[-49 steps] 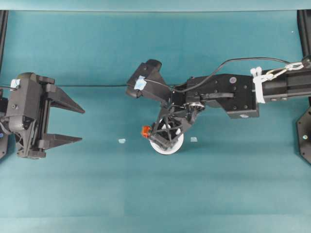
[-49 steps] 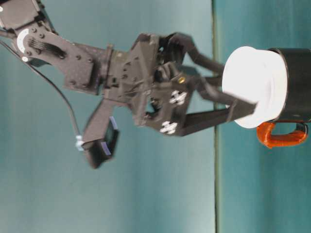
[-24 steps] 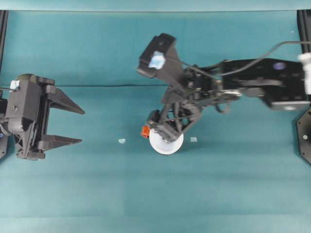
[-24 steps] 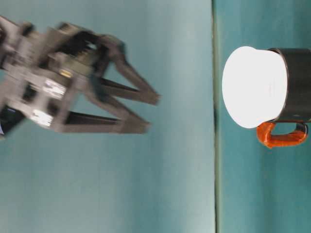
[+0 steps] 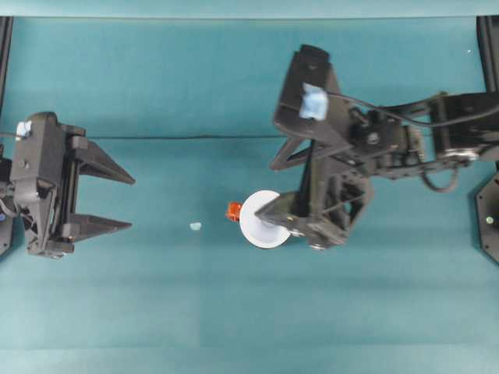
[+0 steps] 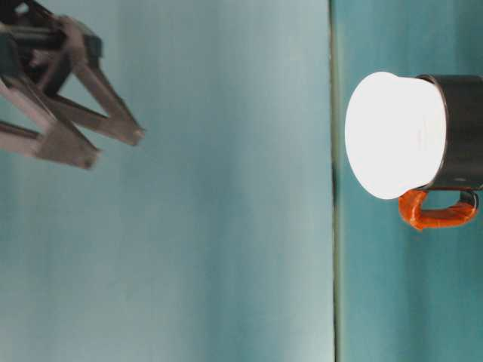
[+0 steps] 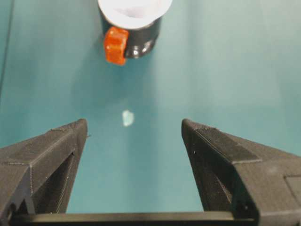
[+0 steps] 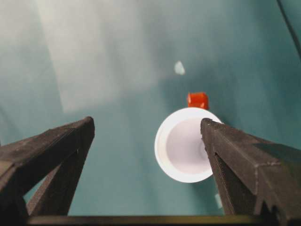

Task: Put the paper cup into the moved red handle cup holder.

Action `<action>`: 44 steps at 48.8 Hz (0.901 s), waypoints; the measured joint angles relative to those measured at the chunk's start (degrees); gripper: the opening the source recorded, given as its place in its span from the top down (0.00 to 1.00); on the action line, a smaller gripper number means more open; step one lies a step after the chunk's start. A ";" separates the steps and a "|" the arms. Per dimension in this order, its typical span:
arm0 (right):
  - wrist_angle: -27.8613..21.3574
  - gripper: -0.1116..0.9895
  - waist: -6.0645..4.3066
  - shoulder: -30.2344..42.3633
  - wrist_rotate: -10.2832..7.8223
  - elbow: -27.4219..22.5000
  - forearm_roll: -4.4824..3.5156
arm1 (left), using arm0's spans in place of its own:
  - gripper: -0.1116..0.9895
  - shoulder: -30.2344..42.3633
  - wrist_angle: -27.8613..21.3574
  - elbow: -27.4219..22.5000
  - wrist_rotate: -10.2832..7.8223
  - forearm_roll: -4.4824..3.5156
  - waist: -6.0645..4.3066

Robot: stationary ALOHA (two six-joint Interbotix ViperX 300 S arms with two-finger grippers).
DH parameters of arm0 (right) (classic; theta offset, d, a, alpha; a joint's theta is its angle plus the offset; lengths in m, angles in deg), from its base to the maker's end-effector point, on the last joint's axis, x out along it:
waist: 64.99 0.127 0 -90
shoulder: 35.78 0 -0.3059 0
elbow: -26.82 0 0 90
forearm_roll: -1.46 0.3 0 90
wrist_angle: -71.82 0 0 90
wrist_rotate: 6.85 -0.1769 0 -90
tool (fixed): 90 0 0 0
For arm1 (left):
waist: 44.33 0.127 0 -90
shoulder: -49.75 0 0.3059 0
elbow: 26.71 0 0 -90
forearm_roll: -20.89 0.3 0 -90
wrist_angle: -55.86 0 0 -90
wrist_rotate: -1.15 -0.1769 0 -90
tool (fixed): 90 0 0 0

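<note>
Overhead view: a teal bench (image 5: 156,312) with two black robot arms. Near the middle stands the holder (image 5: 245,213), black, with a red-orange handle (image 5: 234,211) sticking out toward the left arm. The white cup (image 5: 261,222) sits inside it, wide rim up, covering most of the holder from above.

The right gripper (image 5: 274,188) hangs over the cup with its jaws spread wide and nothing between them. One finger crosses the cup's rim in this view. At table level the right gripper (image 6: 117,147) is high above the bench, well apart from the cup (image 6: 392,136), which rises out of the holder (image 6: 462,132). The handle (image 6: 434,213) is a loop on the holder's side.

From the right wrist camera, the two dark fingers (image 8: 51,150) frame the scene. The cup's (image 8: 186,146) open mouth lies below, closer to one finger, with the handle (image 8: 198,100) beyond it.

The left gripper (image 5: 131,202) rests at the left edge of the bench, jaws spread apart and empty, well apart from the cup. Its wrist camera shows the holder (image 7: 141,40) and handle (image 7: 115,45) far ahead between its fingers (image 7: 216,155).

A small pale scrap (image 5: 195,227) lies on the bench between the left gripper and the holder.
</note>
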 measured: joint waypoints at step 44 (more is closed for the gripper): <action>25.22 0.11 0.26 -21.09 3.25 26.63 0.00 | 0.12 -1.85 -0.09 0.26 0.18 0.00 0.00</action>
